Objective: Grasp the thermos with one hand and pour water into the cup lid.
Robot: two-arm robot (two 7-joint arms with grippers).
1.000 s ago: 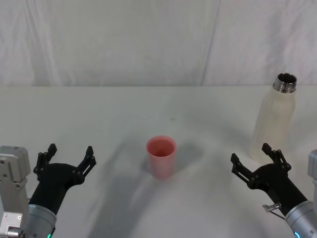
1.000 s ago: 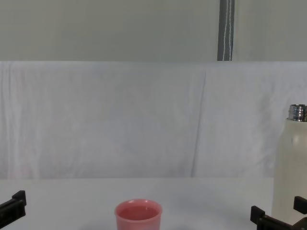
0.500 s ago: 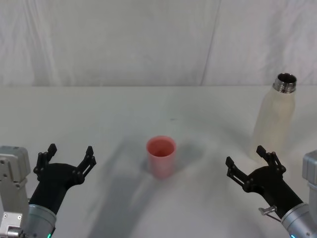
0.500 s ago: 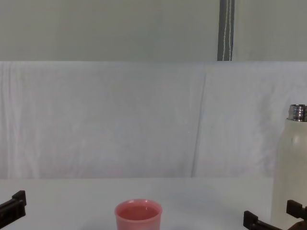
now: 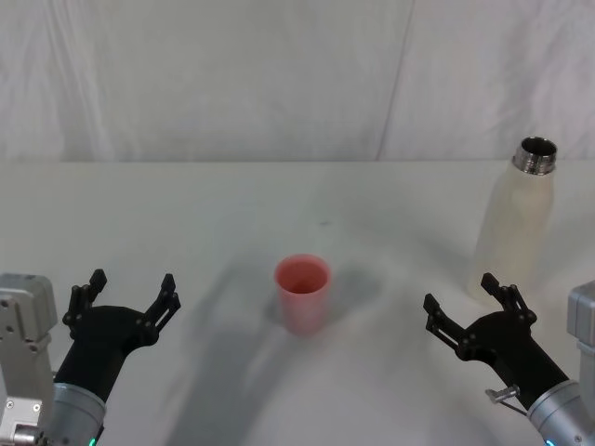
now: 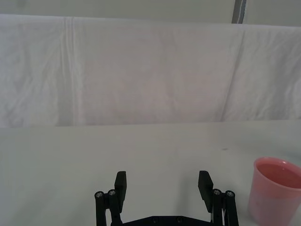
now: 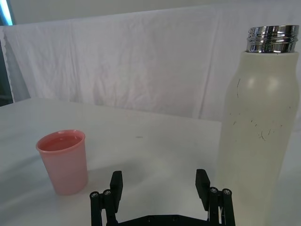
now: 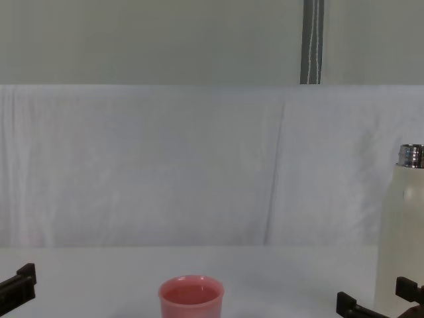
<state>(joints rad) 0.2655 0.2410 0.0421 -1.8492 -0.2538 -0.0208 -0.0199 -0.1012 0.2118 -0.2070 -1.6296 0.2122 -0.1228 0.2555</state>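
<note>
Looking over the scene, we list what we see from largest to smallest.

Bench: a white bench carries everything, with a white draped cloth hanging behind its far edge.

Thermos: we see the thermos standing upright at the far right of the bench, its silver neck uncapped at the top. It sits well apart from the cup lid, to that cup's right and a little farther back.

Right gripper: the right gripper hovers low over the bench at the near right, fingers spread wide and holding nothing. The thermos stands just beyond it and slightly to its right; in the head view one fingertip overlaps the bottle's base, and we cannot tell whether they touch. In the right wrist view the thermos rises close beside one of the fingers rather than squarely in the gap.

Left gripper: the left gripper is parked at the near left, also spread and empty, well apart from the thermos.

Cup lid: the pink cup lid stands upright near the middle of the bench, between the two grippers and touching neither. From the left wrist view the cup lid shows off to one side of that gripper's fingers.
</note>
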